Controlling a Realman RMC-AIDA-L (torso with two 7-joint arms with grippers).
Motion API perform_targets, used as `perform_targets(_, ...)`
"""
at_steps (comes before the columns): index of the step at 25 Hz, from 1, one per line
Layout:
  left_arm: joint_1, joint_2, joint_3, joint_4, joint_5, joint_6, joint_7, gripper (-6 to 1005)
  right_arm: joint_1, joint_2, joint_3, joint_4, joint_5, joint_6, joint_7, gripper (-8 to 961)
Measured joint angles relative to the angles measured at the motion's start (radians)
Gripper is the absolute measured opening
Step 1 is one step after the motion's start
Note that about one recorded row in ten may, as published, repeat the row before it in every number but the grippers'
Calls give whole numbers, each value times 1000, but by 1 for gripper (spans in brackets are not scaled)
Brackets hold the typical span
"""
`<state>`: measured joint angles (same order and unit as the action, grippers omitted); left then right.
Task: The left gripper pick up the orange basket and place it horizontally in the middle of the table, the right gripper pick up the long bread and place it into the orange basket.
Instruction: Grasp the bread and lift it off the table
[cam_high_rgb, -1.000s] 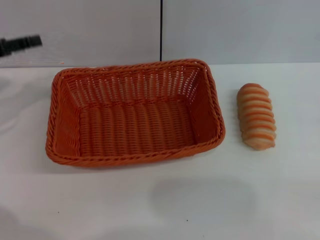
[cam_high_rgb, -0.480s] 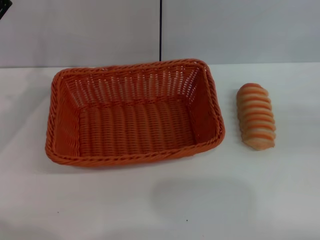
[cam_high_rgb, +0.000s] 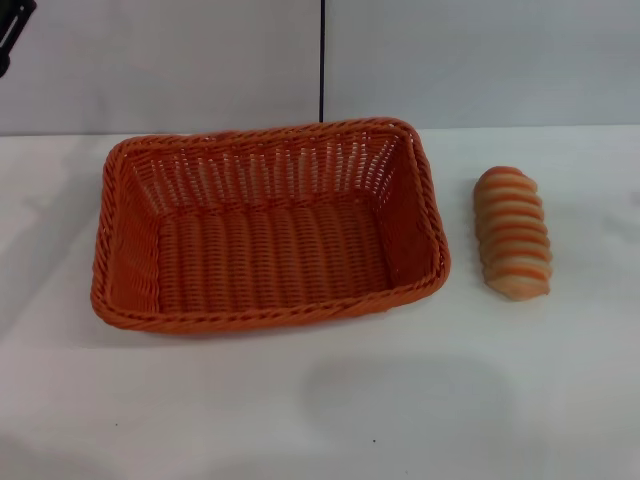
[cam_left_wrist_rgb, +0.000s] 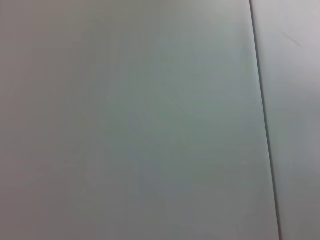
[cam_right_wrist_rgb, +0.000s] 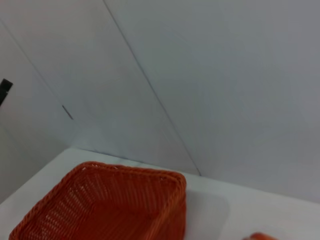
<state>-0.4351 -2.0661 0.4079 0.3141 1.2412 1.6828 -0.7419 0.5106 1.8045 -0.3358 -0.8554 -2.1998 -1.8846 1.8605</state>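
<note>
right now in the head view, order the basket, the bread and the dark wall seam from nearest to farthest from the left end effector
1. The orange basket, mid-table, nearest the left end effector at the top left corner.
2. The dark wall seam, behind the basket; close to the basket's rank.
3. The long bread, far right on the table.

Head view looks down on table (cam_high_rgb: 300, 400); right wrist shares orange basket (cam_right_wrist_rgb: 110, 205); left wrist faces wall (cam_left_wrist_rgb: 125, 120).

Left gripper (cam_high_rgb: 12, 28) is mostly cut off at the head view's corner, can't tell about its jaws; the long bread (cam_right_wrist_rgb: 260, 236) is in full view.
</note>
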Motion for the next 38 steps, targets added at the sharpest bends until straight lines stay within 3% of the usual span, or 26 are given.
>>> perform_targets(2,0,0,0,-24,2,-3,7,676,4,29,7,-25,19,29,-2,816)
perform_targets(3,0,0,0,-24,2,-3,7,677,4,29,7,-25,19,29,-2,816)
perform_targets(5,3,0,1,-38,2,-3,18,677,-6,52,9,-52,66,54,-2,816)
perform_targets(7,7,0,2,-47,2,-3,27,679,-36,83,10,-81,169,101,-13,816)
perform_targets(12,16,-1,3,-67,-1,2,36,677,-65,101,16,-99,253,146,-17,817)
perform_targets(20,29,-1,13,-103,0,20,66,674,-69,102,37,-103,263,170,-3,817)
perform_targets(25,44,-1,28,-107,0,32,67,675,-63,90,20,-109,264,162,43,817)
perform_targets(33,48,-1,52,-107,0,37,69,674,-64,95,-121,-188,196,150,113,818)
perform_targets(38,48,0,78,-107,0,38,70,674,-29,95,-192,-188,63,143,140,818)
